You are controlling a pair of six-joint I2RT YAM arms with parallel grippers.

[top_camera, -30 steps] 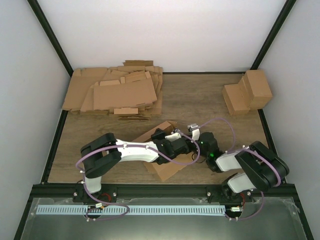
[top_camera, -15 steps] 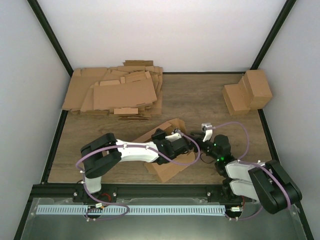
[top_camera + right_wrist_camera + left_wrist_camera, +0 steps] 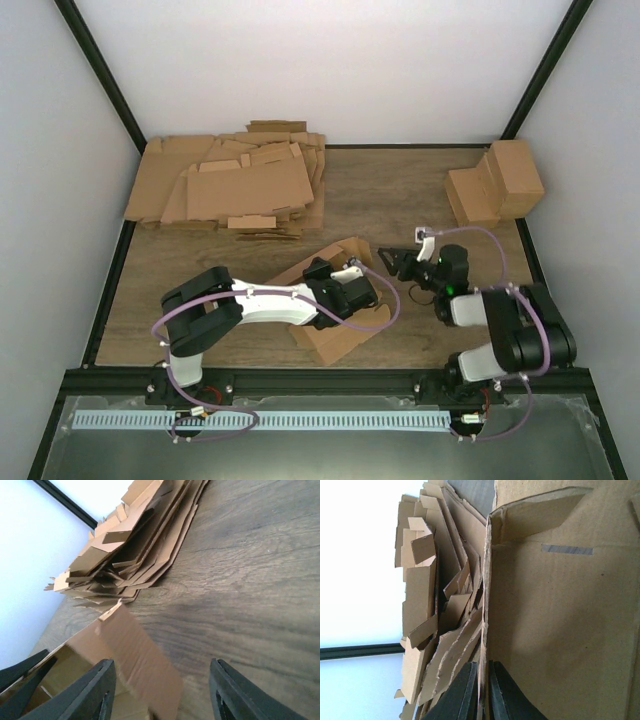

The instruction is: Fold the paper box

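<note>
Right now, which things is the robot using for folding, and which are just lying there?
In the job: paper box, left gripper pinching its wall, right gripper open beside it.
Lying about: heap of flat cardboard sheets, two folded cardboard boxes far right.

Cardboard sheet heap, two folded boxes (far right)

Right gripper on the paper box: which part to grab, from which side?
Probably the raised flap at the paper box's right end, approached from the right. Its thin free edge faces the open right gripper, and the left gripper pinches another wall, steadying the box.
</note>
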